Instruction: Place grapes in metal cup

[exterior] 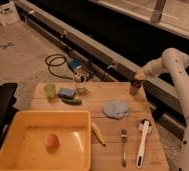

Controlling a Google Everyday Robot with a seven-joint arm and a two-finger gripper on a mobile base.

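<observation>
The metal cup [134,90] stands upright near the far right edge of the wooden table [106,93]. It is a small dark cylinder. My gripper [138,76] hangs directly over the cup's mouth, almost touching its rim, on the white arm that reaches in from the right. The grapes are hidden; I cannot tell whether they are in the gripper or inside the cup.
A yellow bin [43,116] holding a round orange fruit [51,140] fills the near left. A banana [98,134], fork [123,147] and white brush [143,142] lie in front. Blue cloth [116,108], glass jar [80,83], green cup [49,90] and blue sponge [66,92] sit further back.
</observation>
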